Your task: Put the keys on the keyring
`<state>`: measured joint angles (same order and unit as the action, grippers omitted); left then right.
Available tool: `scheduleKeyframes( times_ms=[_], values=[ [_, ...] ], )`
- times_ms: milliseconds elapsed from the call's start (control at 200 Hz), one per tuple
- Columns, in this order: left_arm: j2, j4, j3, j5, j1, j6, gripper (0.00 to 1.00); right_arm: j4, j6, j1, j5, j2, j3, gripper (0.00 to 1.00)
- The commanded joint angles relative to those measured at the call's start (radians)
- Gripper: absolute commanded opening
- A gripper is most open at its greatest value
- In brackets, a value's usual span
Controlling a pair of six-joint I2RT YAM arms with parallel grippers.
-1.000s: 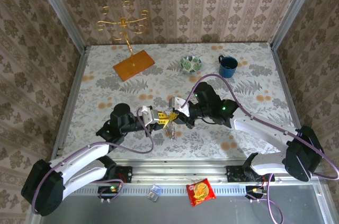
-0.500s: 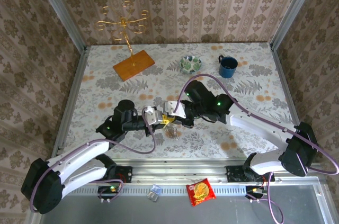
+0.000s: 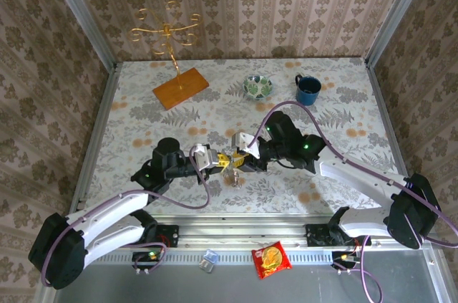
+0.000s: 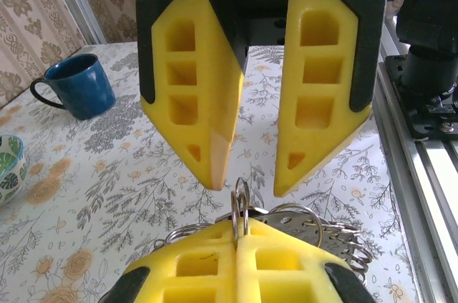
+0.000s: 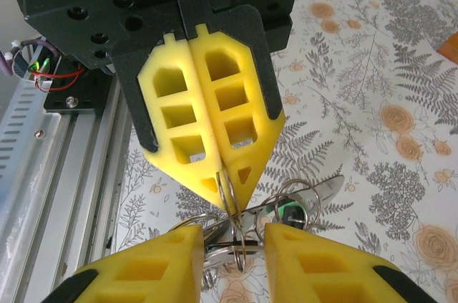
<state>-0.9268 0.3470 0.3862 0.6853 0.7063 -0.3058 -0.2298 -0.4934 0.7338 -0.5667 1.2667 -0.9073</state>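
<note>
The ring (image 4: 241, 203) is pinched by the left claw (image 4: 236, 237), whose two yellow fingers are pressed flat together. The ring is held on its edge, and part of it is seen sticking out past the fingertips. The keys (image 5: 322, 190) are bunched just below and beside that claw's tip. Whether they are touching the table (image 3: 343, 113) cannot be told.

The right claw (image 4: 248, 187) is held partly open, tip to tip with the left claw. One of its fingers is placed on each side of the ring's thin edge. A small gap is left on both sides, so nothing is gripped by it.

Bare table is seen all around both claws, so lots of room is left there. A blue mug (image 3: 308, 89) and a small bowl (image 3: 257, 87) are set well beyond the claws, near the far edge. A metal rail (image 5: 64, 138) is seen on the near side of the left claw, along the near edge of the table.
</note>
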Motion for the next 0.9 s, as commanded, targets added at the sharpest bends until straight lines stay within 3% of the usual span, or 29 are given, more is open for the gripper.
scheduleKeyframes(
  times_ms=[0, 250, 380, 425, 545, 895],
  values=[
    [0.012, 0.084, -0.001, 0.046, 0.002, 0.033, 0.00, 0.053, 0.014, 0.004, -0.040, 0.000, 0.009, 0.29],
    [0.002, 0.143, -0.014, 0.069, 0.001, 0.059, 0.00, 0.081, 0.020, 0.005, -0.068, 0.024, 0.004, 0.19],
    [0.005, 0.164, -0.017, 0.063, 0.002, 0.067, 0.00, 0.084, 0.023, 0.005, -0.093, 0.037, -0.011, 0.00],
    [0.008, 0.163, -0.018, 0.042, 0.002, 0.065, 0.00, 0.083, 0.020, 0.005, -0.099, 0.035, -0.013, 0.00],
    [0.030, 0.136, -0.027, -0.015, 0.001, 0.048, 0.21, 0.040, -0.013, 0.005, -0.083, 0.029, -0.029, 0.00],
    [0.044, -0.115, 0.056, -0.062, 0.004, -0.065, 0.21, -0.266, -0.191, 0.067, 0.097, 0.083, -0.197, 0.00]
  ],
)
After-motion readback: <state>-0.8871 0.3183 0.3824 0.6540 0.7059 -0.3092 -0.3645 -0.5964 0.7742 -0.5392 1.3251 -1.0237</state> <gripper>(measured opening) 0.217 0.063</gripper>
